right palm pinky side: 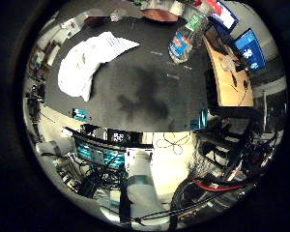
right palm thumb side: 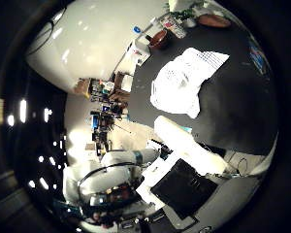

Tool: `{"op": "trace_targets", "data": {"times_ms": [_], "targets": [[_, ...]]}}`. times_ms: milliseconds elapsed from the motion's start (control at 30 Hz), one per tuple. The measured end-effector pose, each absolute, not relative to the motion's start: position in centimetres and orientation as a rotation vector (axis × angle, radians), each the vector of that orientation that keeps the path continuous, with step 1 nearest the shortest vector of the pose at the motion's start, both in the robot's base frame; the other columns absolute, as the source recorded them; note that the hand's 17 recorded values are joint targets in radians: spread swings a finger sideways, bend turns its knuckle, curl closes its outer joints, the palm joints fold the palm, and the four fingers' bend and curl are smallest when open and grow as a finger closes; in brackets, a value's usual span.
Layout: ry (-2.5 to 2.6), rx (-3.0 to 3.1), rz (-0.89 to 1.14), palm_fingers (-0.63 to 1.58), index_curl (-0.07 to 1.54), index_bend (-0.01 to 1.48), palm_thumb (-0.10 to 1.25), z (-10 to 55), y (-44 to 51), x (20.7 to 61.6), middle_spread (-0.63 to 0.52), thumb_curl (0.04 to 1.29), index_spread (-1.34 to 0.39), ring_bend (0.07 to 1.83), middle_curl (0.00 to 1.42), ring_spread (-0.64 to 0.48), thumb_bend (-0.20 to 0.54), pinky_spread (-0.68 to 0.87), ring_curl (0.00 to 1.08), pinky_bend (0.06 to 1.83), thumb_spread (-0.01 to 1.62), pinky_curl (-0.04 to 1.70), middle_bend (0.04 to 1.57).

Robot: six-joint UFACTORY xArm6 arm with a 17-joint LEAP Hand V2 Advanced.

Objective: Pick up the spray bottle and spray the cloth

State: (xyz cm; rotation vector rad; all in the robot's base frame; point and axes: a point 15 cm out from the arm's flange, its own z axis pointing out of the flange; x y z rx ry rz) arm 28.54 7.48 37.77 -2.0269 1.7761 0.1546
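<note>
A clear spray bottle (right palm pinky side: 186, 36) with a blue and green label and a red head stands upright on the black table (right palm pinky side: 150, 96), near the edge beside a wooden desk. A crumpled white cloth (right palm pinky side: 89, 63) lies on the same table towards the opposite side, apart from the bottle. The cloth (right palm thumb side: 184, 82) also shows in the thumb side view. My hand (right palm thumb side: 184, 145) is well above and off the table's edge, far from both things. One white finger reaches out straight and holds nothing.
A wooden desk (right palm pinky side: 229, 77) with blue-lit monitors (right palm pinky side: 249, 48) stands beside the table past the bottle. A brown bowl (right palm thumb side: 160, 39) and small items sit at the table's far end. The white and teal arm (right palm pinky side: 142, 186) and floor clutter lie below the table's edge.
</note>
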Motion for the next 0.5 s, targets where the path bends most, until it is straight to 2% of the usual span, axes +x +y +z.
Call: {"op": "trace_targets", "data": {"times_ms": [500], "targets": [[1.745, -2.047, 0.155, 0.40, 0.31, 0.18, 0.59, 38.04, 8.36, 28.24, 0.00, 0.44, -0.38, 0.47, 0.33, 0.21, -0.025, 0.61, 0.15, 0.86, 1.04, 0.01, 0.20]]}}
